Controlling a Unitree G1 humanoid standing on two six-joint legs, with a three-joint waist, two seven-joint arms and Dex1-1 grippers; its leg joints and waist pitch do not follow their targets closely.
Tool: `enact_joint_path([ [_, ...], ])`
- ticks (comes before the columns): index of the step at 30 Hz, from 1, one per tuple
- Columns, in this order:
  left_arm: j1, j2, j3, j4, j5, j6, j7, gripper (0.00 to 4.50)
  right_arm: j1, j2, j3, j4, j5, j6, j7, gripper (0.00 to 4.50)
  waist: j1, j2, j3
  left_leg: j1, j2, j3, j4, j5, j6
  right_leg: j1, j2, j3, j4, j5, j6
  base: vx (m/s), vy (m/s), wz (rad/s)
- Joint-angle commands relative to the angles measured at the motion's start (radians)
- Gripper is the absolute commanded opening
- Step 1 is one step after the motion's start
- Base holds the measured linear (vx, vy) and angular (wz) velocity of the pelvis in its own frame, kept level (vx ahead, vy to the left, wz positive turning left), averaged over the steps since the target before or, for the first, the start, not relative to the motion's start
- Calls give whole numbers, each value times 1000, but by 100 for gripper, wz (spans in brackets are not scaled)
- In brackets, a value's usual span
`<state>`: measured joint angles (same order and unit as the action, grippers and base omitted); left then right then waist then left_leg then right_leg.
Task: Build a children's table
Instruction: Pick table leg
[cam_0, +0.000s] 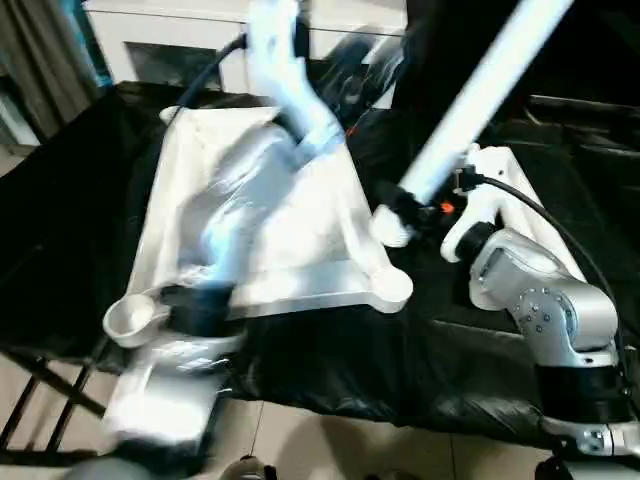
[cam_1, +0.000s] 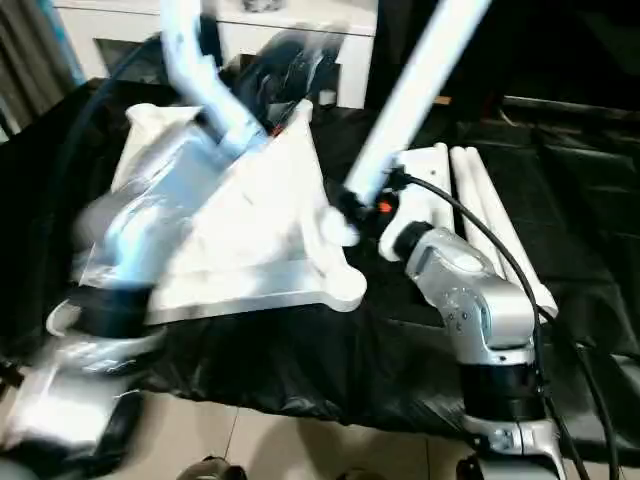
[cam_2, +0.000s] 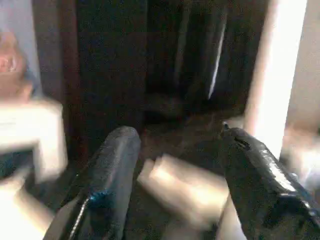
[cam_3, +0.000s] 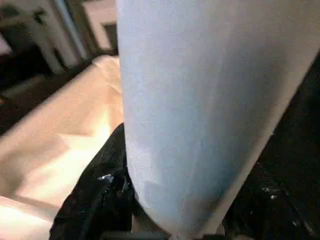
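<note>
left gripper (cam_2: 175, 175): fingers spread apart, nothing between them; I see it raised over the far side of the work, arm blurred.
tabletop (cam_0: 310, 240): upside down on the black cloth (cam_0: 400, 370), ribbed underside up, corner sockets at the near edge.
near-right socket (cam_0: 392, 288): empty, just beside the lower end of the leg I hold.
right gripper (cam_0: 408, 208): clenched around a white leg (cam_0: 480, 95) near its lower end, leg tilted up and away.
spare legs (cam_1: 480, 205): lying on the cloth to the right.
risk: I judge the tilted leg may miss or jam in the socket; nothing braces the top, so it could slide.
</note>
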<state>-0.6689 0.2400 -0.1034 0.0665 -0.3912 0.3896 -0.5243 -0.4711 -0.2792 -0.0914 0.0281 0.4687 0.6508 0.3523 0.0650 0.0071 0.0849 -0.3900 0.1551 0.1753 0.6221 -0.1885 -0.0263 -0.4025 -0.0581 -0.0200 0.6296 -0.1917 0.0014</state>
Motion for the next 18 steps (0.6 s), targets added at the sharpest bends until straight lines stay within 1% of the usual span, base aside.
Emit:
enact_joint_path([
  [1,17,37,-66,-16,48,-17,-77,292,3,-10,8,10,-21,-28,20,190,0,4,-75,26,58,-25,-78,-130,-26,44,-70,37,-73,-123,-195,0,0,0],
  [2,70,95,-127,-11,86,-51,-146,292,24,-25,22,14,-30,-36,46,190,-1,2,-76,24,59,-24,-78,-118,-23,45,-69,36,-70,-101,-203,0,0,0],
  [3,101,128,-168,-6,111,-72,-189,292,38,-37,30,17,-34,-41,65,190,0,6,-74,20,60,-25,-81,-107,-11,46,-71,35,-67,-68,-208,0,0,0],
  [4,133,151,-209,2,122,-84,-235,292,55,-51,44,12,-33,-41,95,190,1,9,-76,21,60,-25,-79,-105,-9,47,-72,35,-65,-57,-211,0,0,0],
  [5,155,168,-238,17,132,-96,-271,292,66,-57,57,6,-32,-35,113,190,1,9,-74,21,61,-24,-81,-101,-5,47,-72,36,-65,-37,-220,0,0,0],
  [6,158,169,-243,25,136,-99,-276,292,69,-58,59,3,-30,-33,116,190,0,10,-74,21,61,-22,-81,-107,-5,46,-72,36,-64,-29,-230,0,0,0],
  [7,171,170,-284,90,168,-119,-298,292,82,-65,67,-17,-18,-21,137,190,3,22,-81,23,59,-24,-78,-112,-7,48,-74,35,-62,-30,-236,0,0,0],
  [8,171,167,-291,109,173,-121,-302,292,82,-66,65,-21,-20,-26,134,190,-1,16,-77,22,59,-21,-81,-129,-8,47,-71,36,-69,-45,-235,0,0,0],
  [9,166,166,-311,157,198,-143,-317,292,75,-64,59,-25,-19,-16,123,190,-1,7,-71,21,60,-22,-86,-170,-17,48,-77,38,-75,-116,-233,0,0,0],
  [10,162,167,-315,172,209,-157,-320,274,71,-62,56,-25,-14,-10,122,190,-1,8,-70,22,61,-22,-86,-182,-22,47,-78,39,-76,-137,-230,0,0,0],
  [11,152,161,-310,204,211,-167,-332,263,62,-63,60,-20,-12,-7,133,190,-4,7,-61,23,61,-23,-90,-209,-29,42,-79,41,-81,-186,-224,0,0,0],
  [12,142,154,-299,232,214,-174,-343,256,55,-72,79,-10,-27,-12,147,190,-6,5,-56,23,60,-22,-91,-222,-31,39,-78,41,-85,-209,-220,0,0,0],
  [13,125,142,-292,267,210,-174,-369,253,46,-87,101,4,-43,-22,172,190,-6,2,-54,27,60,-24,-92,-239,-36,39,-81,43,-87,-258,-211,0,0,0],
  [14,120,143,-293,279,209,-179,-385,253,42,-87,107,8,-46,-24,177,190,-6,4,-54,28,62,-24,-92,-241,-37,37,-82,44,-88,-262,-210,0,0,0],
  [15,120,143,-293,279,209,-179,-385,243,42,-87,107,8,-46,-24,177,190,-8,3,-53,26,63,-25,-93,-240,-37,37,-82,44,-88,-265,-211,0,0,0],
  [16,113,154,-307,301,218,-198,-408,229,41,-87,117,5,-52,-31,190,190,-8,1,-56,25,63,-25,-93,-233,-34,39,-82,43,-87,-254,-210,0,0,0],
  [17,107,163,-317,318,224,-201,-422,219,41,-89,129,-1,-57,-34,201,190,-8,4,-60,24,63,-25,-91,-215,-30,39,-81,43,-83,-226,-214,0,0,0],
  [18,107,163,-317,318,224,-201,-422,214,41,-89,129,-1,-57,-34,201,190,-8,4,-60,24,62,-24,-91,-208,-27,39,-80,43,-83,-212,-216,0,0,0],
])
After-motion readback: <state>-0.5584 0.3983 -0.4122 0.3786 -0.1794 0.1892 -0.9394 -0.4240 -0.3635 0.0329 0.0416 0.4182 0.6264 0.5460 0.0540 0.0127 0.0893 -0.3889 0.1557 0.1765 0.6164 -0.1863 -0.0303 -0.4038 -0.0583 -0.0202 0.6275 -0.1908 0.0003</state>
